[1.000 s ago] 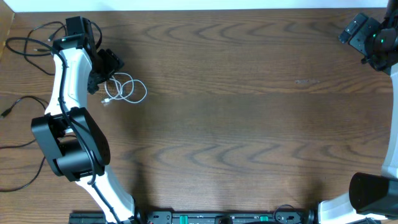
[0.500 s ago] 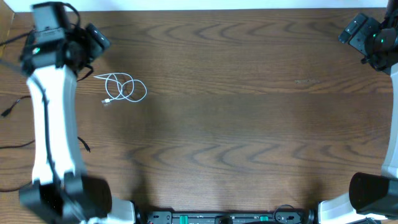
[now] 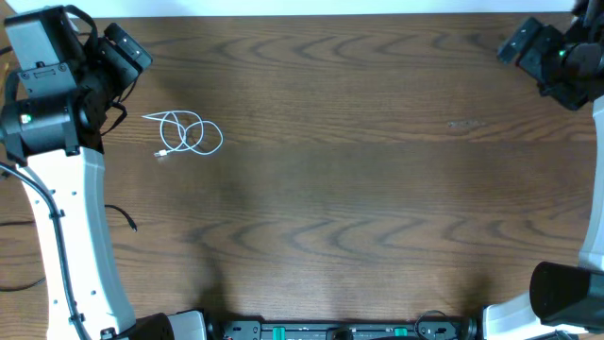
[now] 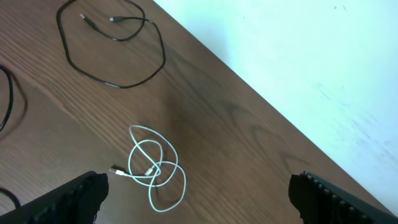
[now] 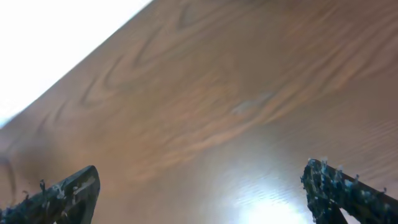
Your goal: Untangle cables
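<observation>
I'm seeing white cable (image 3: 187, 134) lying coiled in loose overlapping loops on table (image 3: 359, 189), left of centre, nothing touching it. In left wrist view, black cable (image 4: 112, 46) lying as separate loop, well apart from it. I'm holding left gripper (image 3: 127, 52) raised near far-left corner, fingers spread wide, gripping nothing. Right gripper (image 3: 517, 45) hovering at far-right corner, angled down over wood, fingers likewise spread, empty.

The table (image 3: 377, 189) was dark wood with a strong grain, smooth enough to throw back a soft glare. The white cable (image 3: 189, 134) looked like slick plastic; the black cable (image 4: 112, 50) was duller. The left arm (image 3: 75, 236) wore smooth white plastic shells
</observation>
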{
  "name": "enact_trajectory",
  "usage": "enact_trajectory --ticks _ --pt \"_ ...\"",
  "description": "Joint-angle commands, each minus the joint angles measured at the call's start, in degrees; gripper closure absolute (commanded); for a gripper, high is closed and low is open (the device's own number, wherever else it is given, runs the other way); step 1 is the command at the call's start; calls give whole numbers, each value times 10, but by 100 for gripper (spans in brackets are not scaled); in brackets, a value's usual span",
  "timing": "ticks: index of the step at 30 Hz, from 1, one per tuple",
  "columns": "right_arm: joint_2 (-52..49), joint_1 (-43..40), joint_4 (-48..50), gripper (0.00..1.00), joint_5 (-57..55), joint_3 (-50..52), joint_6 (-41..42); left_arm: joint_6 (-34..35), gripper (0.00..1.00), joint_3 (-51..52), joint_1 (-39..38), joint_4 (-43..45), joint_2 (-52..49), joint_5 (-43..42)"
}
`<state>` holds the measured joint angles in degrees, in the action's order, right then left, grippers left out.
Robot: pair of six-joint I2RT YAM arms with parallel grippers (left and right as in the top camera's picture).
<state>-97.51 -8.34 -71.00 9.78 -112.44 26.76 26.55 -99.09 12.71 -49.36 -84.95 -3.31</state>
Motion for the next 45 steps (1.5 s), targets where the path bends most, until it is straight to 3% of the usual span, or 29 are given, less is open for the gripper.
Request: enact_trajectory --ticks 1,13,32,36,42,45 --pt "46 3 -24 1 51 -3 -39 -10 2 -5 2 -1 0 -1" --pt "169 5 -220 1 22 -3 -41 -10 2 -5 2 -1 0 -1" --pt "173 6 -259 1 -53 -1 -97 -10 2 -5 2 -1 0 -1" --pt "214 6 -195 1 -60 45 -117 -10 2 -5 2 -1 0 -1" --pt "345 6 -25 1 -60 250 -126 -10 2 -5 2 -1 0 -1" --pt "419 6 90 1 -40 369 -180 -10 2 -5 2 -1 0 -1"
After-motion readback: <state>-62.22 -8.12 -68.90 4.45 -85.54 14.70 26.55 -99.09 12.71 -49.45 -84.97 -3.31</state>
